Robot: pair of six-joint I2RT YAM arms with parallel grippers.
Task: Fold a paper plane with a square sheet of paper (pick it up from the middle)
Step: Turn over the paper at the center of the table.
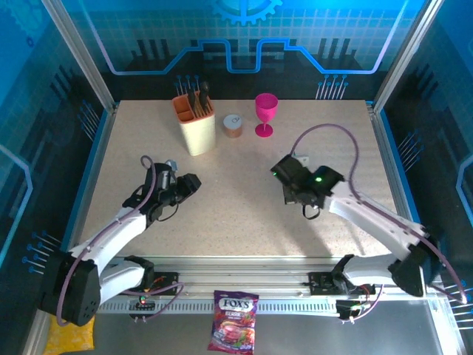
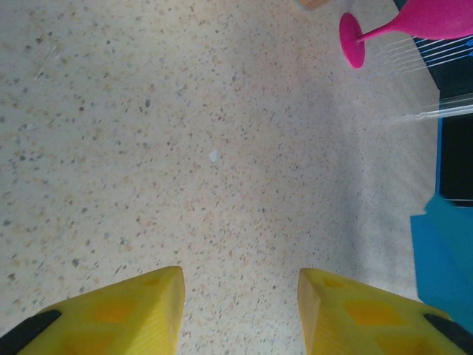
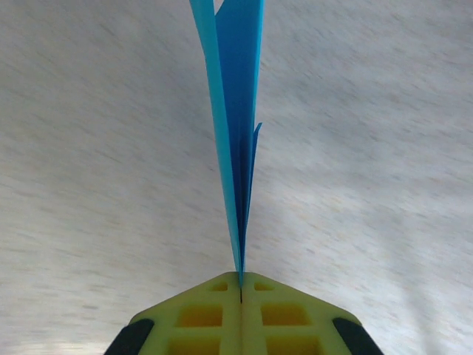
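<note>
From high behind, the top camera overlooks the table [image 1: 236,218]; wrist cameras skim it closely, left sharing the goblet [image 2: 436,18].

Beige with dark speckles across the desk [image 1: 244,214]. Bright cyan-blue on the folded paper [image 3: 238,111], deepening to darker blue along its inner layers. Yellow on the right claw [image 3: 241,285] and left claw [image 2: 240,285], black at the outer corners. Hot pink for the goblet [image 1: 266,113], upper centre. Purple on the candy bag [image 1: 234,319], bottom centre; yellow on the snack bag [image 1: 72,336], lower left.
</note>
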